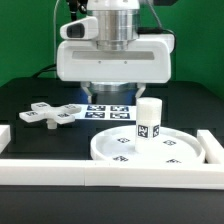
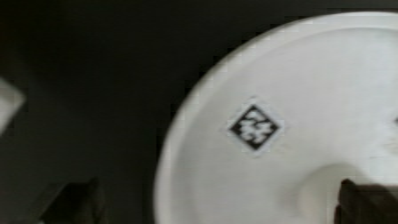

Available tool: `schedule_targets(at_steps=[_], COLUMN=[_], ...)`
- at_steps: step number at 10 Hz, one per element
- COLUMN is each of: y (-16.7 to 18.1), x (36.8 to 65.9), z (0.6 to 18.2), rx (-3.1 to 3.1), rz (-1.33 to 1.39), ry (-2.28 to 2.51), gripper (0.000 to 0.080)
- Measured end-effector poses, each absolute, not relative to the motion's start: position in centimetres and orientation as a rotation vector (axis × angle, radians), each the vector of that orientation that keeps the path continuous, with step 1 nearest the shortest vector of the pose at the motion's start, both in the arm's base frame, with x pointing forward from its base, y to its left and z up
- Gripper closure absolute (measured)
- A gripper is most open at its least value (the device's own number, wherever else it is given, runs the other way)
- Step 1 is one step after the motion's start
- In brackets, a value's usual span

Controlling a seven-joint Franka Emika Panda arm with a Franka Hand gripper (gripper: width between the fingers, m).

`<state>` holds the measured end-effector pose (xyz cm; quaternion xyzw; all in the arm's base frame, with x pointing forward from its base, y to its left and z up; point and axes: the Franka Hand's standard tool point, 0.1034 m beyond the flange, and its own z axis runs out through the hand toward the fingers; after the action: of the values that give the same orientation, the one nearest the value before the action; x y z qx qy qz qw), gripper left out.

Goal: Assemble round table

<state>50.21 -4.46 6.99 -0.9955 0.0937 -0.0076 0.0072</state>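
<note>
I read gripper (image 2: 217, 200) fingers apart, upper centre | cylinder leg (image 1: 148, 120) upright on round disc (image 1: 120, 150), lower right | cross-shaped foot piece (image 1: 55, 113) mid-left

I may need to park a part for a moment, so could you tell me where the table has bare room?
Bare black table lies between the cross-shaped foot piece, the front border bar and the round disc. It is crowded at centre: the marker board, the leg standing on the disc, and the gripper overhead.
</note>
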Motion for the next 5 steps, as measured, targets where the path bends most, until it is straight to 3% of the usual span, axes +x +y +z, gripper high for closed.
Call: schedule_targets(at_steps=[3,5], y=[-8.5,-8.8], x=[48.5,48.4], z=[6.4,6.3], rx=[-3.141,-3.137], rz=[-0.096,-0.092], ry=[0.167,0.163], gripper=[0.0151,0.0151])
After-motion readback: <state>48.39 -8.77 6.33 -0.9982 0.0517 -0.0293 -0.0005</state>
